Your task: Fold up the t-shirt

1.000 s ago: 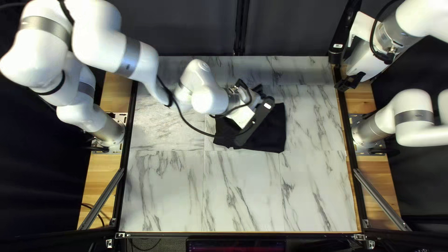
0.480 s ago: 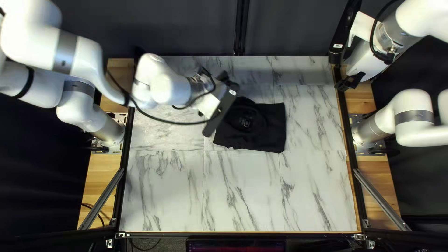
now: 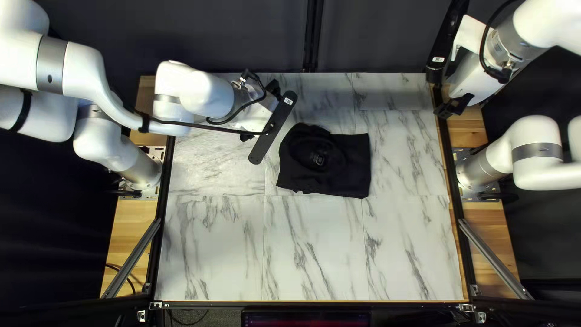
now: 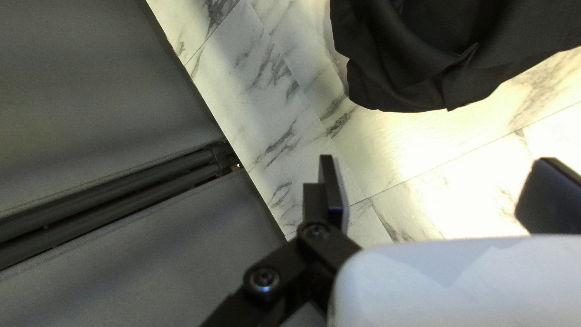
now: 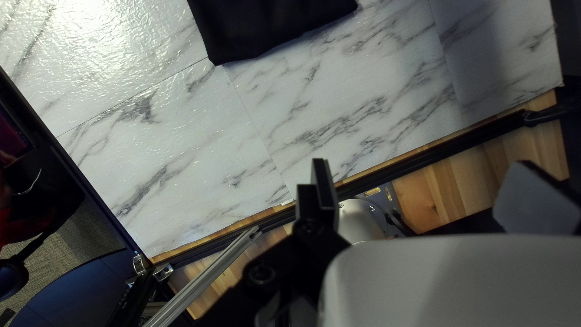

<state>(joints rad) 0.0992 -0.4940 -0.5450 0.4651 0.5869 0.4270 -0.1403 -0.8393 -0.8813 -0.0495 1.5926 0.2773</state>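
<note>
Left tool [image 3: 274, 89] nr blk tee [image 3: 356, 163] w/ sm pale mark [image 3: 318, 159].

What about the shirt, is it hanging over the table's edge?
No, the whole black shirt lies on the marble-patterned table, inside its edges.

- In the top left view, fairly even light covers the worktop [image 3: 315, 254], with its strip by the dark curtain [image 3: 230, 36] dimmer.
- There the pale shell of the left arm [image 3: 85, 66] shines nearly pure white, while the black t-shirt [image 3: 357, 157] swallows most detail.
- The left wrist view has strong glare near the t-shirt, washing out marble veins; soft highlights pick out its folds, and the curtain stays dull grey.
- In the right wrist view, a rippled, whitish reflection glares on the worktop; a soft shadow dims the far strip.
</note>
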